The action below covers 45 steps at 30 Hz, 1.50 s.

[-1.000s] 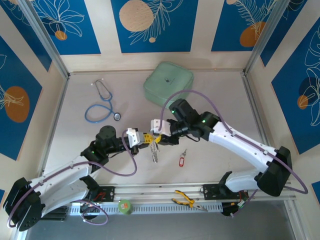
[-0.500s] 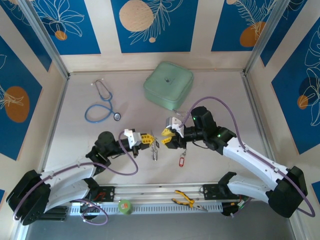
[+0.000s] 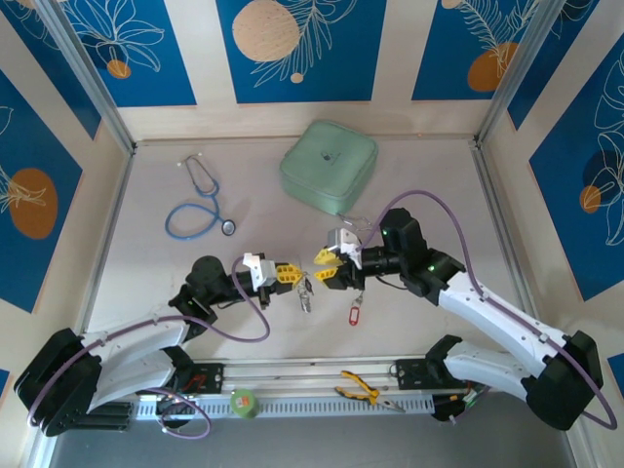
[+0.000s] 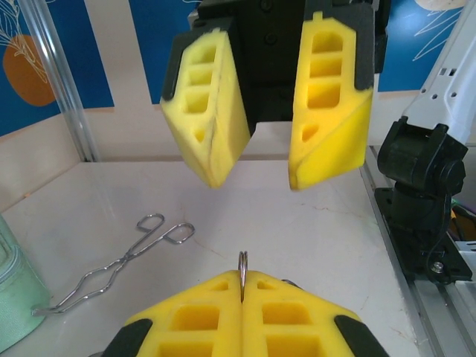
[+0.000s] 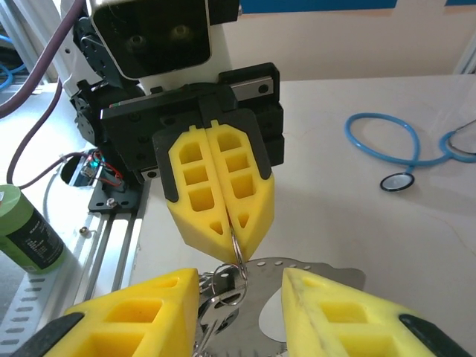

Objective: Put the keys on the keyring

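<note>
Since a second ago, my right gripper (image 3: 325,267) is standing off to the right of my left gripper (image 3: 292,277) instead of crowding over it. A clear gap is now showing between them. The red-tag key is lying where it was.

Left side: my left jaws are pressing fully together, pinching the edge of the keyring (image 4: 242,262), a thin silvery loop standing up from between the pads. The keys (image 3: 306,297) are hanging from it in a small bunch just off my fingertips, above the table (image 3: 439,195).

Right side: my right jaws are standing partly apart and gripping nothing. In the right wrist view they are straddling the dangling bunch without closing on it.

Progress, as I am judging it: partway. One bunch is already riding on the ring. The red-tag key (image 3: 355,314) is lying loose on the table, just right of the bunch and apart from both grippers, so it is still waiting to be picked up and threaded on.

Count, left to right:
- stethoscope (image 3: 227,226): one
- green jar: one
- keyring: one
- hanging bunch: one; separate keys too small to count
- green case (image 3: 330,164): one
- red-tag key: one
- yellow-handled pliers (image 3: 363,392): one
- steel forceps (image 4: 126,259): one
</note>
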Each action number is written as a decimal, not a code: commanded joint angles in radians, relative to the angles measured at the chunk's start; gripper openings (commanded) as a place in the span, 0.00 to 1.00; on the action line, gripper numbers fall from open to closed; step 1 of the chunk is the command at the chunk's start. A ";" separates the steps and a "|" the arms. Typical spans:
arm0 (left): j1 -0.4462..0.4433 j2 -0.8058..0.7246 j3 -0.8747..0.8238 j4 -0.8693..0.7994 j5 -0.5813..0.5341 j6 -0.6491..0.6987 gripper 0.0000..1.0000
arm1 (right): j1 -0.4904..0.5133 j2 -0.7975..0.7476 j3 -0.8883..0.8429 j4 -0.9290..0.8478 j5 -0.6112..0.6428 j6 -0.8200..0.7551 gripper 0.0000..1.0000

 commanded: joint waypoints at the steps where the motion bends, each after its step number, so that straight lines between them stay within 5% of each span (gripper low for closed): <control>1: 0.000 -0.002 0.021 0.067 0.046 -0.002 0.00 | 0.022 0.029 0.046 -0.014 -0.038 -0.035 0.34; 16: 0.000 0.002 0.023 0.082 0.075 -0.017 0.00 | 0.060 0.110 0.072 -0.055 0.044 -0.125 0.25; 21: 0.000 0.007 0.026 0.093 0.081 -0.021 0.00 | 0.064 0.117 0.076 -0.057 0.041 -0.138 0.16; 24: 0.000 0.013 0.023 0.123 0.087 -0.031 0.00 | 0.064 0.124 0.083 -0.059 0.027 -0.146 0.00; 28: 0.000 0.015 0.016 0.135 0.062 -0.050 0.06 | 0.066 0.120 0.112 -0.104 0.022 -0.169 0.00; 30: 0.001 -0.014 0.015 0.060 0.022 -0.030 0.23 | 0.069 0.115 0.143 -0.164 0.055 -0.199 0.00; 32: -0.001 -0.053 0.030 -0.079 -0.007 0.025 0.27 | 0.074 0.114 0.181 -0.255 0.097 -0.246 0.00; 37: 0.000 -0.113 0.091 -0.365 -0.047 0.142 0.27 | 0.109 0.153 0.303 -0.480 0.226 -0.371 0.00; 45: 0.001 -0.117 0.121 -0.388 -0.047 0.155 0.27 | 0.177 0.231 0.423 -0.602 0.363 -0.437 0.00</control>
